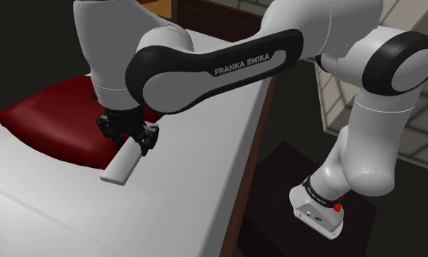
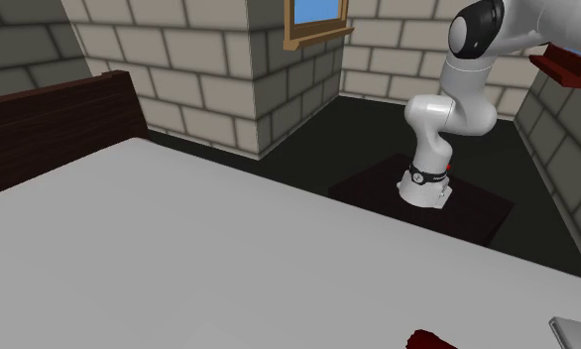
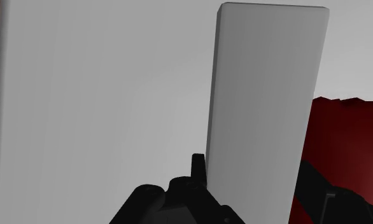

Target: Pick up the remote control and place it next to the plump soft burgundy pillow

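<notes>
The white bed [image 1: 198, 153] took up most of the shoulder view, a smooth, flat, unpatterned surface with a dark wooden headboard [image 2: 51, 119] at its end in the second exterior view, and pale stone-block walls [image 2: 199, 69] stood behind it. The white arm [image 1: 169, 80], glossy with dark joints, reached over the bed from a dark box stand [image 1: 293, 171], and grey capitals on its forearm read "FRANKA EMIKA" [image 1: 245, 64]. The burgundy pillow [image 1: 52, 124] lay plump and softly rounded on the bed at the shoulder view's left, with a faint sheen on its top. The remote control [image 1: 122, 164] was a plain, flat, light-grey slab with squared corners and no buttons or markings drawn on it. It lay along the bed just beside the pillow's edge, its far end under the black tool [image 1: 128, 137]. In the wrist view the remote control [image 3: 261, 95] ran straight out from the tool [image 3: 252, 172], whose fingers [image 3: 198, 167] pressed against its two long edges, pinching it, with the pillow [image 3: 344, 146] close alongside.
</notes>
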`<state>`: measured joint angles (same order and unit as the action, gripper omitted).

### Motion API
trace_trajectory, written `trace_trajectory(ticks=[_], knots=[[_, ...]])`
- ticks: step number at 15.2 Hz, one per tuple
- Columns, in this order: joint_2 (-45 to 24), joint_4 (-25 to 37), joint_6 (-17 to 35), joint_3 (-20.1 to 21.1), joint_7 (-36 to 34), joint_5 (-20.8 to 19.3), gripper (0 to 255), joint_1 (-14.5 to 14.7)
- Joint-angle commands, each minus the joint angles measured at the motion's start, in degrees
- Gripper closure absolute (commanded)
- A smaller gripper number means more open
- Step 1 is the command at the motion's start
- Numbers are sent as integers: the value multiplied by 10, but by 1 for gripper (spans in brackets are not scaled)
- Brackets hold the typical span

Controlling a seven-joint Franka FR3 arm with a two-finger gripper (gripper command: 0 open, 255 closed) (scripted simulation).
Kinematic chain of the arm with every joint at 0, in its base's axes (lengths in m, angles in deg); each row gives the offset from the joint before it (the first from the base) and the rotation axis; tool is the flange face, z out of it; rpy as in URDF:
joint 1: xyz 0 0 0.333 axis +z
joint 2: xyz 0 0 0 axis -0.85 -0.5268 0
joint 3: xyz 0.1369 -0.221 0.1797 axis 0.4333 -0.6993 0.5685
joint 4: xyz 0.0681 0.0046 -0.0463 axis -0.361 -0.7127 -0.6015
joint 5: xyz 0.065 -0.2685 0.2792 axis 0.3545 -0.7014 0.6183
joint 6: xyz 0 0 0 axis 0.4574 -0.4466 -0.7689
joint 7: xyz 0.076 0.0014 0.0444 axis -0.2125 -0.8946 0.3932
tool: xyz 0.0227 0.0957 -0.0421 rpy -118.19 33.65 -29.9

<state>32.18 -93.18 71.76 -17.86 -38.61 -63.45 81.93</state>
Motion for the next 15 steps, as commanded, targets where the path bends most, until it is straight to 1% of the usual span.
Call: trace_trajectory(ticks=[1, 15], knots=[[-2, -11, 14, -1, -1, -2, 255, -1], [-36, -73, 105, -12, -15, -23, 255, 2]])
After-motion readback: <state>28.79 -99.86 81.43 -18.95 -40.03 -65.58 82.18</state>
